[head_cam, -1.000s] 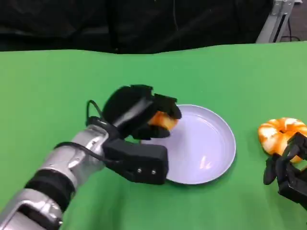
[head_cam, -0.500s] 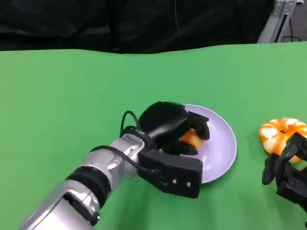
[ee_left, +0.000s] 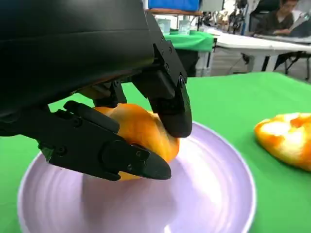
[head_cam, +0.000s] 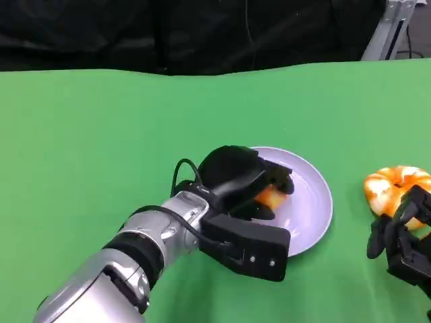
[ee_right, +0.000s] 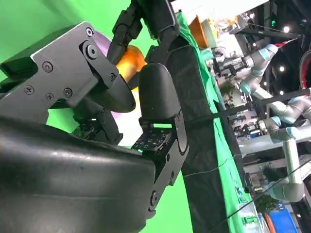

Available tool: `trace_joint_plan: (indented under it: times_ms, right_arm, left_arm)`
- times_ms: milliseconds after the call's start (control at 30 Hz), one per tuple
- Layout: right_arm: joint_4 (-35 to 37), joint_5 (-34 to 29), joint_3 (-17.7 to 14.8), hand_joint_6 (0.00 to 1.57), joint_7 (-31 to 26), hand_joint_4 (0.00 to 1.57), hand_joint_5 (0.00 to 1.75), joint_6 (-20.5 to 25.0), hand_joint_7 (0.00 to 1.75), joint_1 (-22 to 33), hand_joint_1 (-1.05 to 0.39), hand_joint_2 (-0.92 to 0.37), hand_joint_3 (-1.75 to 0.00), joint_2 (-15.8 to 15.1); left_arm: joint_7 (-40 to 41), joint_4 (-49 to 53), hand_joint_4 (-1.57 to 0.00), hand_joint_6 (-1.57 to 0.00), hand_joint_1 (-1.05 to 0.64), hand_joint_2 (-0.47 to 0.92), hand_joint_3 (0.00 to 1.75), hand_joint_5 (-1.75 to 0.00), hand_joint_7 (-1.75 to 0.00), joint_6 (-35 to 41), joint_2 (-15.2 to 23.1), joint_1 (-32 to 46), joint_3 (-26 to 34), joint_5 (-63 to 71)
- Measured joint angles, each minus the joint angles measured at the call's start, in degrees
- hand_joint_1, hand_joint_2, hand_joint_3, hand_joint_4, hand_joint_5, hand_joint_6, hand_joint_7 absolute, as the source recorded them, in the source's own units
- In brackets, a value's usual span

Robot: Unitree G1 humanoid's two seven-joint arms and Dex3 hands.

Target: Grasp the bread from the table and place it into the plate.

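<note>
An orange bread piece [head_cam: 273, 197] is held in my left hand [head_cam: 239, 176], low over the middle of the lavender plate [head_cam: 315, 205]. In the left wrist view the fingers pinch the bread [ee_left: 141, 127] from both sides just above the plate's floor [ee_left: 209, 194]; I cannot tell whether it touches. My right hand [head_cam: 403, 239] hangs over the table's lower right with its fingers apart, holding nothing.
A second bread [head_cam: 392, 185], orange and white and ring-shaped, lies on the green table [head_cam: 101, 148] right of the plate, just beyond my right hand; the left wrist view shows this second bread [ee_left: 286, 138] too. A black curtain bounds the far edge.
My left hand has carried the bread rightward from the plate's left rim to over its middle, and has sunk slightly. The right hand has stayed put.
</note>
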Motion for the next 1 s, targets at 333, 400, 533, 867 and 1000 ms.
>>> trace_joint_plan:
  times_ms: [333, 400, 533, 867, 1000]
  right_arm:
    - [-0.01, -0.08, -0.02, 0.76, 0.00, 0.94, 1.75, 0.00, 1.74, 0.02, -0.06, -0.42, -1.51, 0.00]
    - [-0.01, -0.13, -0.02, 0.76, 0.00, 0.94, 1.75, -0.01, 1.74, 0.02, -0.06, -0.42, -1.51, 0.00]
    - [-0.01, -0.25, 0.00, 0.76, 0.00, 0.94, 1.75, -0.10, 1.75, 0.04, -0.06, -0.42, -1.51, 0.00]
    - [-0.12, -0.27, 0.04, 0.76, 0.11, 0.93, 1.75, -0.23, 1.74, 0.19, -0.06, -0.42, -1.50, 0.11]
    - [-0.14, -0.25, -0.05, 0.76, 0.03, 0.93, 1.75, -0.25, 1.74, 0.22, -0.06, -0.43, -1.50, 0.12]
  left_arm:
    - [-4.53, 0.43, 0.00, -0.22, -1.04, 0.92, 0.42, 0.00, 0.00, 3.12, 0.52, 0.10, 0.12, -0.67]
    - [-5.73, 0.43, 0.00, -0.18, -1.05, 0.92, 0.45, 0.00, 0.00, 3.11, 0.89, 0.22, 0.25, -0.76]
    - [-7.55, 0.39, 0.00, -0.16, -1.05, 0.92, 0.47, 0.00, 0.00, 2.78, 1.70, 0.69, 1.21, -2.25]
    - [-15.72, -8.30, -0.30, -0.35, -0.54, 0.92, 0.28, -0.11, -0.06, -6.40, 6.73, 4.36, 7.81, -11.34]
    - [-24.51, -15.20, -0.76, -0.72, -0.15, 0.92, 0.40, -0.30, -0.17, -10.53, 7.70, 10.16, 15.97, -24.38]
